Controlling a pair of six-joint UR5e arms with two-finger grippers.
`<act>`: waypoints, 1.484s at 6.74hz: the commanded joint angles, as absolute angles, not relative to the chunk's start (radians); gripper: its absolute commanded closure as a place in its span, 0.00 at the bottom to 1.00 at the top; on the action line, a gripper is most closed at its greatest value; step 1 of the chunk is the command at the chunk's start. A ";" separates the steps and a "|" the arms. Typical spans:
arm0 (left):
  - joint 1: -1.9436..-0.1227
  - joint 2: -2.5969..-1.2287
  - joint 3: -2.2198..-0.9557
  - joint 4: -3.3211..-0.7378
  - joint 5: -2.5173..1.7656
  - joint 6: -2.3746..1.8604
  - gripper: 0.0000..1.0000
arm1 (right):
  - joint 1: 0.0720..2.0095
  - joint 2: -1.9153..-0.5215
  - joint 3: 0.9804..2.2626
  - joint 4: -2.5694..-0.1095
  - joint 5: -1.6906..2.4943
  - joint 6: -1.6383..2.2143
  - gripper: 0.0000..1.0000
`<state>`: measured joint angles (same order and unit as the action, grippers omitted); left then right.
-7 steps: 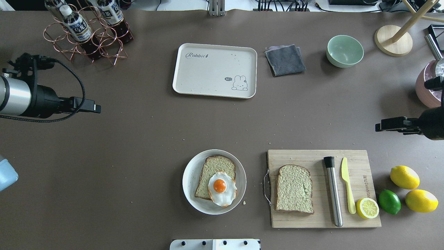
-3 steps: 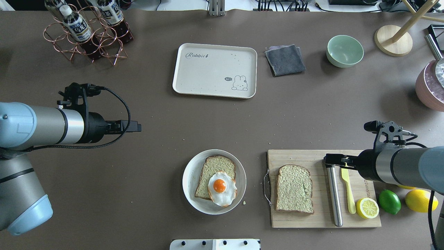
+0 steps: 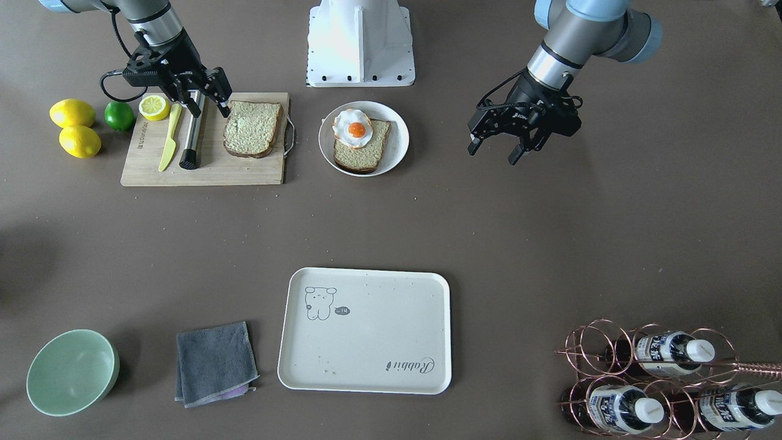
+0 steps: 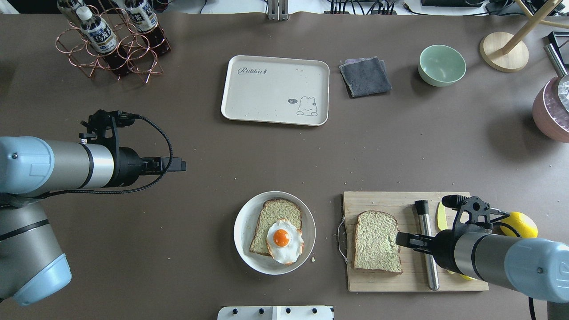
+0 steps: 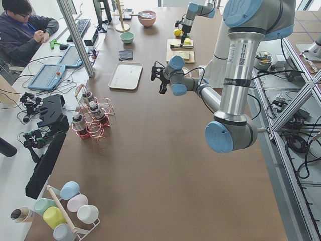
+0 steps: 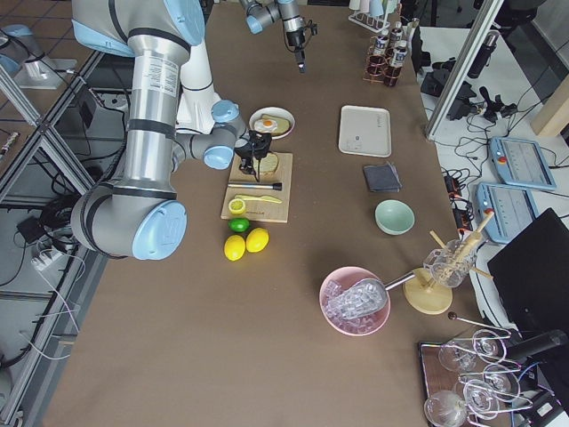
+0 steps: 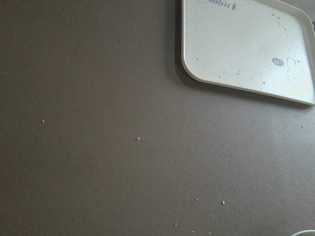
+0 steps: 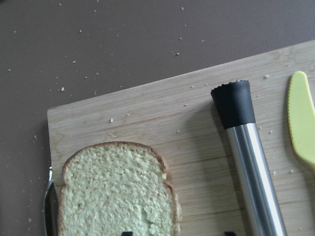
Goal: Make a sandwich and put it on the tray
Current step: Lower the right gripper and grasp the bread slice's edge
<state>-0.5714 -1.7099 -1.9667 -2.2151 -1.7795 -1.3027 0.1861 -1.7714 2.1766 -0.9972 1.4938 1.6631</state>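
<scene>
One bread slice (image 4: 274, 216) lies on a round white plate (image 4: 243, 249) with the fried egg (image 4: 284, 241) on top. The other slice (image 4: 376, 242) lies bare on the wooden cutting board (image 4: 382, 201) and also shows in the right wrist view (image 8: 115, 189). The cream tray (image 4: 275, 89) stands empty at the far middle; its corner shows in the left wrist view (image 7: 246, 44). My right gripper (image 4: 402, 240) is open and empty, above the board at that slice's right edge (image 3: 211, 110). My left gripper (image 4: 180, 165) is open and empty, over bare table left of the plate (image 3: 492, 154).
On the board lie a steel tube with a black cap (image 4: 429, 260) and a yellow knife (image 4: 441, 218). Lemons (image 3: 73, 113) and a lime (image 3: 119, 116) sit beside it, a lemon half (image 3: 154, 107) on it. A bottle rack (image 4: 111, 40), a grey cloth (image 4: 365, 76) and a green bowl (image 4: 441, 65) stand far.
My right arm has swung in over the cutting board and moved to the bare slice's edge. My left arm has come in toward the middle and crept right. Food and tray have not moved.
</scene>
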 commanded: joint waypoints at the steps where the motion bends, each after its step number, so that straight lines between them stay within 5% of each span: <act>1: -0.571 -1.710 -1.967 -2.215 -1.778 -1.304 0.03 | 0.098 -1.772 2.175 -0.991 1.421 1.707 0.32; 10: -0.569 -1.709 -1.967 -2.215 -1.779 -1.302 0.03 | 0.075 -1.729 2.109 -0.954 1.402 1.706 0.41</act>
<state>-0.5693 -1.7089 -1.9666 -2.2151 -1.7794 -1.3032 0.0755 -1.7354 2.1120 -0.9545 1.4092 1.7058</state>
